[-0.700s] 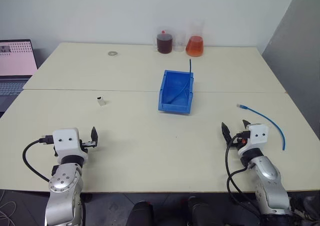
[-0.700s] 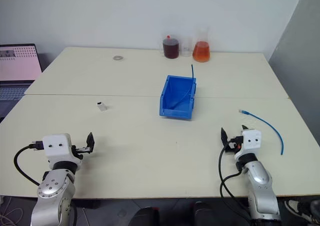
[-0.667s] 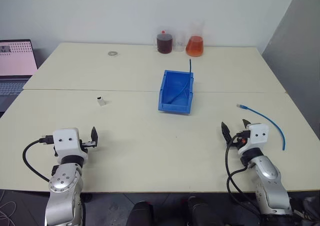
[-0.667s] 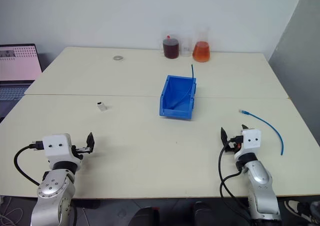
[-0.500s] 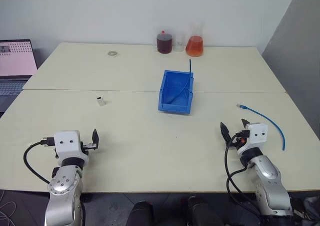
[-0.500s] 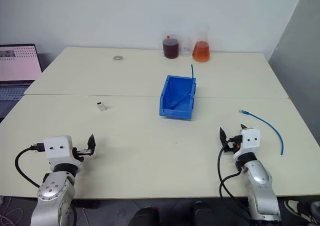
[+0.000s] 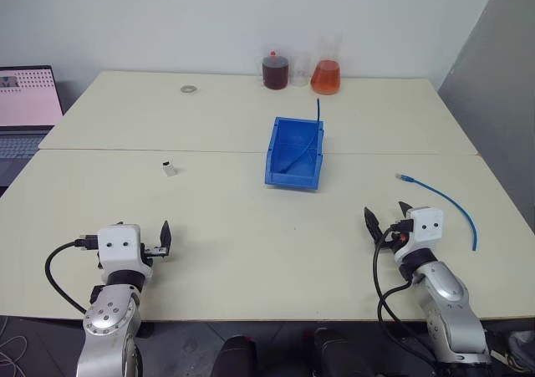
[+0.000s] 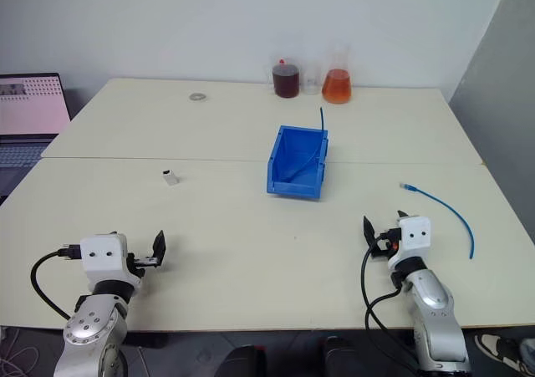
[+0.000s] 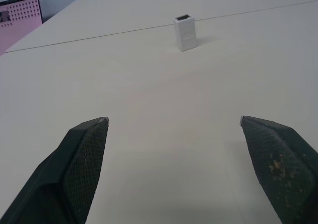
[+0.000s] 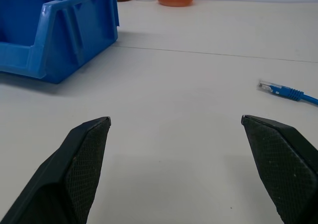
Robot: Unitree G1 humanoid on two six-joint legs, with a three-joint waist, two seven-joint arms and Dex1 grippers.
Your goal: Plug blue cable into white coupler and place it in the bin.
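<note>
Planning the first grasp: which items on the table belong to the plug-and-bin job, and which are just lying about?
Job:
blue cable
white coupler
bin

Lying about:
second blue cable in the bin
dark jar
orange flask
metal ring
laptop

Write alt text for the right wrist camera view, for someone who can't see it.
Two black fingers of the open right gripper frame a pale table. Beyond them sit a blue bin and the plug end of a blue cable.

Along the far edge of the pale tabletop (image 7: 217, 126), a jar of dark liquid (image 7: 275, 70), a clear glass (image 7: 300, 70) and a flask of orange liquid (image 7: 326, 75) are lined up. A small metal ring (image 7: 188, 89) is seen further left, and a laptop (image 7: 25, 109) is set beyond the left edge.
</note>
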